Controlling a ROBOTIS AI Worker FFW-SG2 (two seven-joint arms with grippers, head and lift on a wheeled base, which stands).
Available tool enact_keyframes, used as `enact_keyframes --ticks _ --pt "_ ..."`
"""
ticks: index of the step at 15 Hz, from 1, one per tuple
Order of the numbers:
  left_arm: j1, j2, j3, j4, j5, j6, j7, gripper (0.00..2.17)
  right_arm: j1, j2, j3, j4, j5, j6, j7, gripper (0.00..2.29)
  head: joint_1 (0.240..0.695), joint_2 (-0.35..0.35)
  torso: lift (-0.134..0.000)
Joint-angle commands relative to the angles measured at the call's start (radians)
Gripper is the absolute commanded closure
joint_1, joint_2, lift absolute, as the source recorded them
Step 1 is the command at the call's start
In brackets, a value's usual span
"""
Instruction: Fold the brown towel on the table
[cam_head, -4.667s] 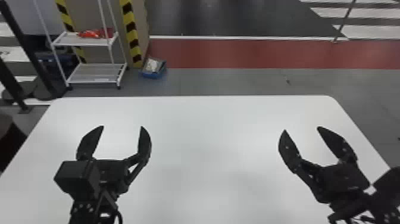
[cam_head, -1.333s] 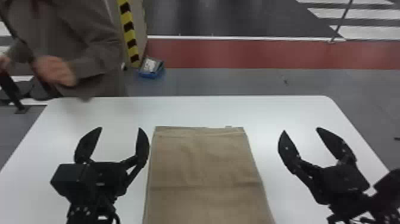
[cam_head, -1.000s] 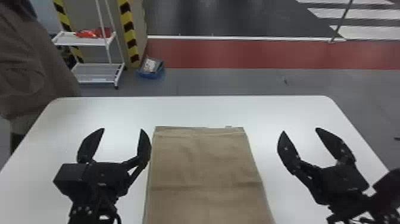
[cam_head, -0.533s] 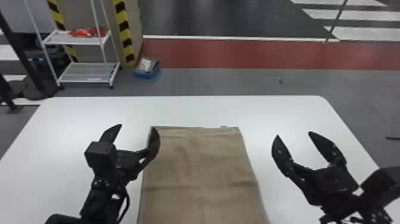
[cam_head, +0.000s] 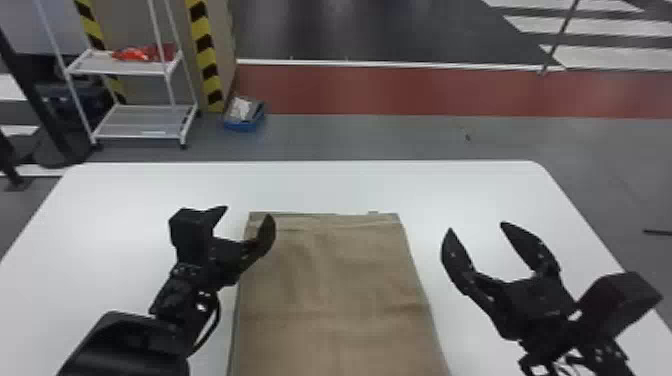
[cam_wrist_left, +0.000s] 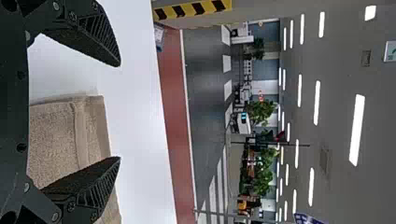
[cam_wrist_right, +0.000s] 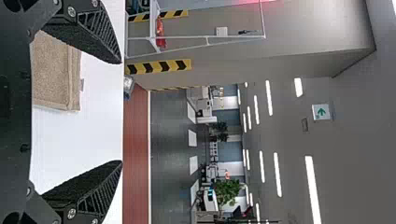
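Observation:
In the head view my left gripper (cam_head: 247, 220) is open over the brown towel's far left corner, with one finger across the towel's left edge. The brown towel (cam_head: 335, 280) lies flat in the middle of the table, its near end cut off by the view's bottom edge. My right gripper (cam_head: 477, 227) stands open to the right of the towel. In the left wrist view the left gripper (cam_wrist_left: 120, 112) spreads its fingers around the towel's corner (cam_wrist_left: 86, 126). Between the open fingers of the right gripper (cam_wrist_right: 122, 112) part of the towel (cam_wrist_right: 53, 74) shows in the right wrist view.
The white table (cam_head: 300, 185) extends around the towel, with rounded far corners. Beyond it on the floor stand a white shelf rack (cam_head: 142, 120) and a blue box (cam_head: 244, 117).
A person at the far left has left, and the towel now lies on the formerly bare table. My left gripper has moved right and forward to the towel; the right one has shifted slightly.

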Motion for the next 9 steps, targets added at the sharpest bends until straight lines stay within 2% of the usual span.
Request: enact_keyframes --ticks 1,3,4,9 --pt "-0.009 -0.001 0.002 0.015 -0.01 0.033 -0.023 0.27 -0.015 -0.003 0.008 0.018 0.0 -0.002 0.0 0.13 0.695 -0.057 -0.119" --pt "-0.021 -0.001 0.007 0.016 -0.001 0.119 -0.073 0.28 -0.019 -0.003 0.012 0.019 0.002 -0.002 0.0 0.13 0.695 -0.057 -0.119" --pt "-0.028 -0.001 0.007 0.018 -0.005 0.125 -0.073 0.36 -0.022 -0.003 0.014 0.021 0.002 -0.002 0.002 0.13 0.695 -0.061 -0.119" --pt "-0.054 -0.005 0.016 0.053 -0.001 0.156 -0.066 0.37 -0.025 -0.006 0.019 0.028 0.0 0.001 0.0 0.13 0.695 -0.049 -0.118"
